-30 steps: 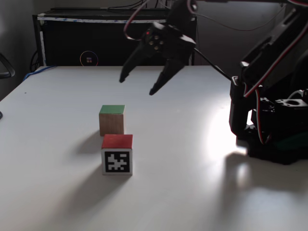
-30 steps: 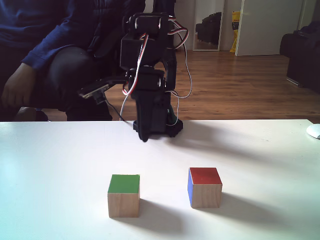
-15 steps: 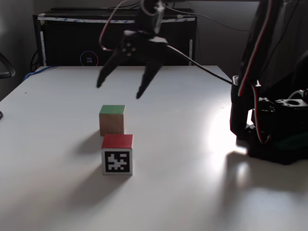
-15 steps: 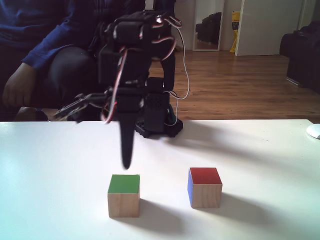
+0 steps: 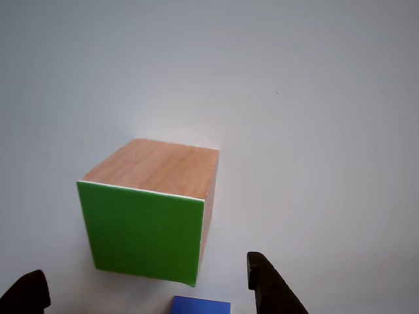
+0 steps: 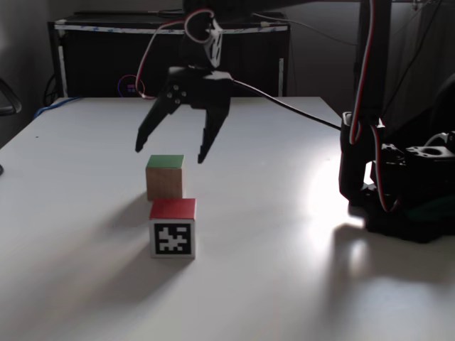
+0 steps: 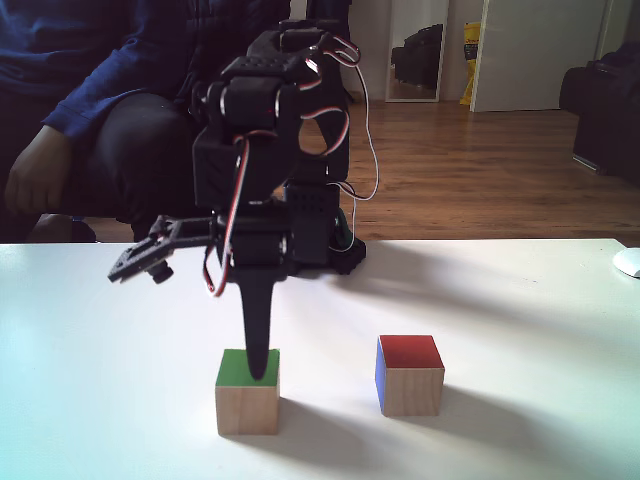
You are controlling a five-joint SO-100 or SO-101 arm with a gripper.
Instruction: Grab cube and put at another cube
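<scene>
The wooden cube (image 6: 165, 177) with a green top stands on the white table (image 6: 270, 284); in another fixed view it is the left cube (image 7: 247, 395). The other cube (image 6: 173, 229), red on top with a black-and-white marker face, stands just in front of it, and its blue side shows (image 7: 410, 375). My gripper (image 6: 170, 153) hangs open just above the wooden cube, one finger to each side. Seen side-on, the gripper (image 7: 258, 368) overlaps the green face. In the other view the wooden cube (image 5: 144, 216) lies between the fingertips (image 5: 268, 288), with a blue edge (image 5: 201, 305) below.
The arm's base (image 6: 405, 192) stands at the table's right side. A black cabinet (image 6: 106, 64) lines the far edge. A person (image 7: 100, 100) sits behind the table. A white object (image 7: 628, 262) lies at the right edge.
The open gripper has swung left and come down, from high over the table's far side to just above the wooden cube. Both cubes have stayed put.
</scene>
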